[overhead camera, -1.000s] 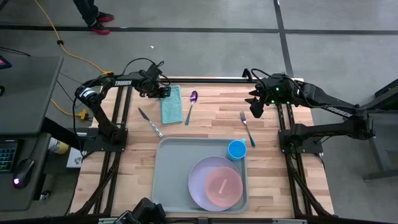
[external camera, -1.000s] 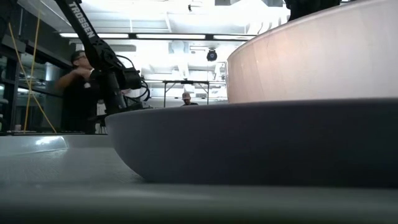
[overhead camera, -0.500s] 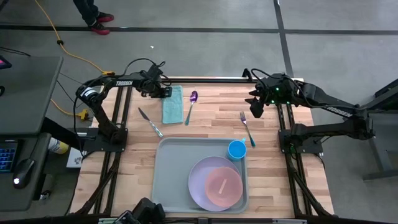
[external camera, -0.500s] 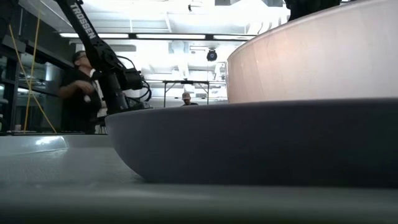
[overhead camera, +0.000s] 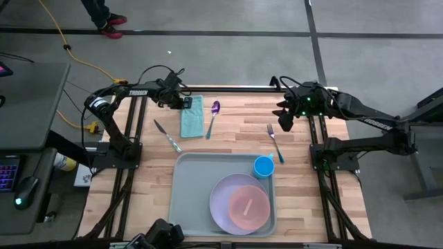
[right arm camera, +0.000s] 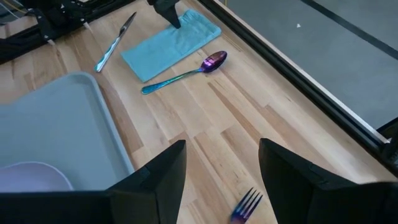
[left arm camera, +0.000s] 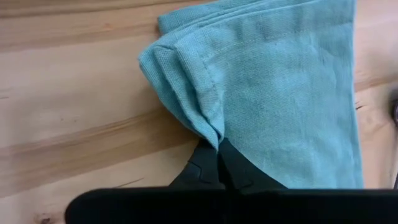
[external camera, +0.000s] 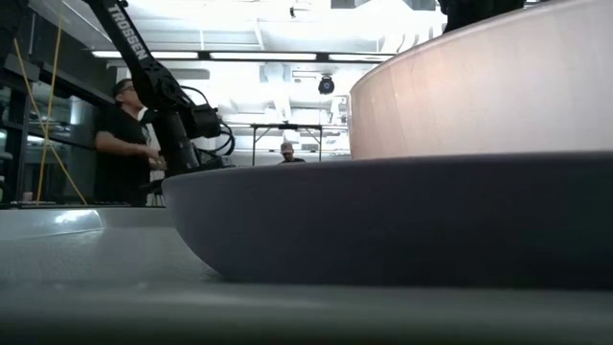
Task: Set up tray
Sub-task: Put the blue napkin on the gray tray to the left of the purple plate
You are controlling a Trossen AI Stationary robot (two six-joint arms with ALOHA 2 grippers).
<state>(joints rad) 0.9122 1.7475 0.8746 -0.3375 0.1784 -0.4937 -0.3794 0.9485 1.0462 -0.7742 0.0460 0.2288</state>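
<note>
Teal napkin point(overhead camera: 191, 115) lies near the table's far-left corner, long axis running far-to-near; tray point(overhead camera: 188, 200) sits at the near edge, well apart. Left gripper point(left arm camera: 217, 163) is nearer, fingers pinched shut on the napkin's folded corner. Right gripper point(right arm camera: 222, 180) is parked part open, empty, above the fork point(overhead camera: 275, 142).
</note>
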